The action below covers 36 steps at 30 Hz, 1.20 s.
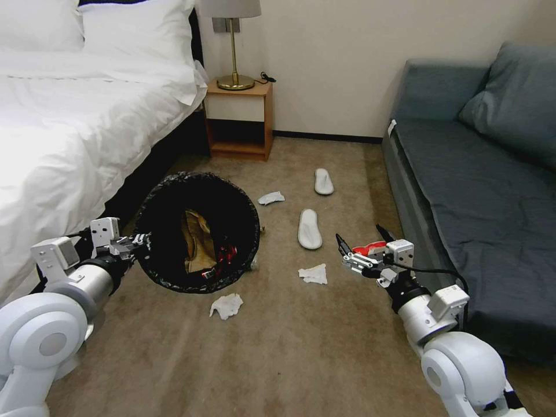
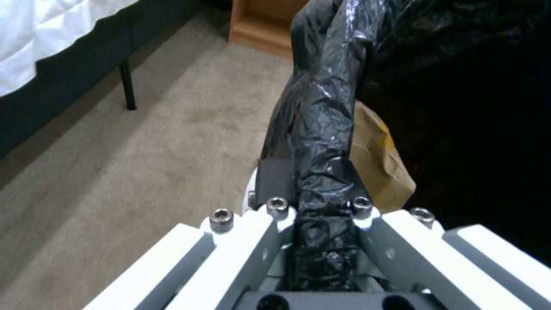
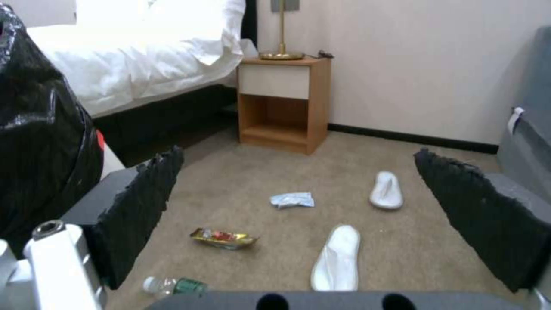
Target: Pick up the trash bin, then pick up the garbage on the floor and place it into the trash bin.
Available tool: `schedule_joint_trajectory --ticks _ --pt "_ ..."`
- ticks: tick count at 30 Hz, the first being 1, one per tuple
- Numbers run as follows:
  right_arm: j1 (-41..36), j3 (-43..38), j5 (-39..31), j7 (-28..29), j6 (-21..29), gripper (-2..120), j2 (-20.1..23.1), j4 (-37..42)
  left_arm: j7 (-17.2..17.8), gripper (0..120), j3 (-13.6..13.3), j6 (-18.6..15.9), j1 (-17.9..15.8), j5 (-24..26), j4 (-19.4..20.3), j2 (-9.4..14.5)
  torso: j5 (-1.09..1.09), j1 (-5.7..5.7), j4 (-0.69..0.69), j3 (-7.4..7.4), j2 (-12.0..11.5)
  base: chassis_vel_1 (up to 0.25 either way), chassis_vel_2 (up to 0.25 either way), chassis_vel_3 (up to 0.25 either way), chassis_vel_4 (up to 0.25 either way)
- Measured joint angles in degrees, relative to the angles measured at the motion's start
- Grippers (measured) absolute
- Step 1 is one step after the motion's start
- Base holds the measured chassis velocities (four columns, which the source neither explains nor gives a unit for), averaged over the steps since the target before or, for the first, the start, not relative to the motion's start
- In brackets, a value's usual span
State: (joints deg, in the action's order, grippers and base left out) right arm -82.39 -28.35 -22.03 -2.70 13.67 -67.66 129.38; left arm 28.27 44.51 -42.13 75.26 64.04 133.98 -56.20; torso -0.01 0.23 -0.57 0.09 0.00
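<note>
The left gripper (image 1: 138,242) is clamped on the rim of the bin (image 1: 197,231), pinching the crinkled glossy black liner (image 2: 321,142) between its fingers and holding the round bin off the carpet (image 1: 301,347), tipped so its dark mouth faces the head camera. Inside lie one creased brown paper bag (image 1: 197,240) and something red (image 1: 226,255).

The right gripper (image 1: 362,240) hangs empty above the floor beside the sofa (image 1: 463,191), its two ridged black pads (image 3: 137,202) spread wide.

On the carpet lie two flat white slippers (image 1: 309,229) (image 1: 324,181), one behind the other. Three crumpled white tissues are scattered around: one (image 1: 226,305) just below the bin, one (image 1: 313,274) near the closer slipper, one (image 1: 271,198) farther back. The right wrist view also shows one shiny gold-and-red wrapper (image 3: 224,237) and one clear bottle (image 3: 175,286) with a green label, lying on its side.
</note>
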Motion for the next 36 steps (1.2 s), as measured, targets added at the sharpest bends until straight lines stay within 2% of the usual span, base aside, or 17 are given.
schedule_joint_trajectory --ticks 20,26,29,31,36 --pt "-1.0 0.6 0.7 -0.9 0.6 100 0.3 0.4 0.0 2 1.0 0.0 0.0 0.1 -0.4 0.1 0.01 0.0 0.01 0.0 0.0 -0.148 0.154 0.151 -0.15" --pt "-0.9 0.6 0.8 -0.9 0.5 100 0.5 0.4 -0.1 2 2.6 0.0 0.2 0.2 -1.2 0.0 0.01 -0.01 0.01 -0.01 0.0 -0.122 0.12 0.107 -0.109" --pt "-0.9 0.7 0.8 -0.8 0.7 100 0.6 0.3 -0.1 2 3.4 0.0 1.1 0.2 -1.1 -0.2 -0.01 -0.01 0.0 -0.01 0.0 -0.177 0.183 0.168 -0.183" --pt "-0.6 0.7 0.7 -0.7 1.1 100 1.1 0.2 -1.0 2 5.0 0.0 3.4 0.2 0.0 -0.8 0.01 0.0 0.02 0.0 0.0 -0.182 0.19 0.181 -0.186" --pt "0.2 1.2 -0.8 -0.9 1.2 100 3.2 -0.5 -1.6 2 6.2 0.0 4.8 0.0 0.5 -1.1 0.01 0.01 0.01 0.01 0.0 -0.141 0.121 0.134 -0.145"
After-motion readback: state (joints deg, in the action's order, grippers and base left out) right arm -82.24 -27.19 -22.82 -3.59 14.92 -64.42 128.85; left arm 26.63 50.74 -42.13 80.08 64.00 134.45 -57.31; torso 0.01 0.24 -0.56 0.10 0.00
